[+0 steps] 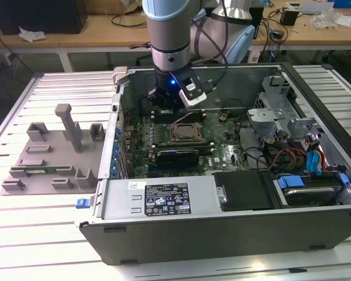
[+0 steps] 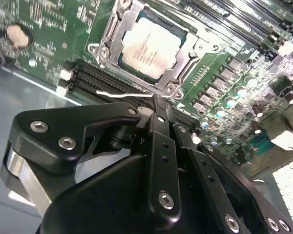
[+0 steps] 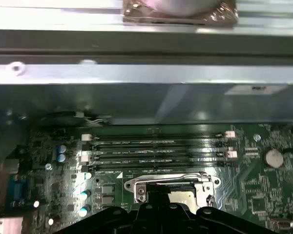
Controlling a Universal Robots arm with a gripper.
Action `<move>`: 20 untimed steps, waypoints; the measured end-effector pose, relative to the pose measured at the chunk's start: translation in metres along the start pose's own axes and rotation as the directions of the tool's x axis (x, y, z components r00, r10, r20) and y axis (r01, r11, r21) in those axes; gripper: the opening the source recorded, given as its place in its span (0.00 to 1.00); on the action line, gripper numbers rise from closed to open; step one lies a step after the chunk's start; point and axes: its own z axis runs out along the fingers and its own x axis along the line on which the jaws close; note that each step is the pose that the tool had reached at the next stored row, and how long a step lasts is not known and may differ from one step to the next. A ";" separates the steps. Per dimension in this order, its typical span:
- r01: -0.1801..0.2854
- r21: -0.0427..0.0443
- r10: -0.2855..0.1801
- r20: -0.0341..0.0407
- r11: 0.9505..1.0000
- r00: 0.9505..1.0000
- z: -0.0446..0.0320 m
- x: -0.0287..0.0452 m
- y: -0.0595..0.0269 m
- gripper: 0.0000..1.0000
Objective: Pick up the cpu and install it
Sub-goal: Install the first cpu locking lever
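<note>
Near the upper middle of the second wrist view, the cpu [image 2: 149,46] is being seen seated flat in the socket [image 2: 151,48]. Nothing is being held by the gripper [image 2: 161,109], its jaws closed together. Being thin, light and fragile, the chip is best handled by its edges.

Above the socket [image 1: 185,133] we see open room; the case wall [image 1: 222,73] behind and, seemingly, cables [image 1: 281,155] hem it.
</note>
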 end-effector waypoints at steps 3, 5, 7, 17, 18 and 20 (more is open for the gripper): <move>-0.056 0.004 0.056 0.011 0.998 0.998 0.0037 0.0002 -0.0007 0.11; -0.092 0.006 0.092 0.018 0.996 0.996 0.0063 0.0002 -0.0012 0.11; -0.116 0.007 0.116 0.023 0.993 0.993 0.0083 -0.0019 -0.0013 0.11; -0.178 0.010 0.177 0.035 0.984 0.984 0.0169 -0.0126 0.0040 0.11; -0.179 0.010 0.178 0.036 0.984 0.983 0.0171 -0.0125 0.0050 0.11; -0.178 0.010 0.178 0.036 0.984 0.983 0.0172 -0.0125 0.0051 0.11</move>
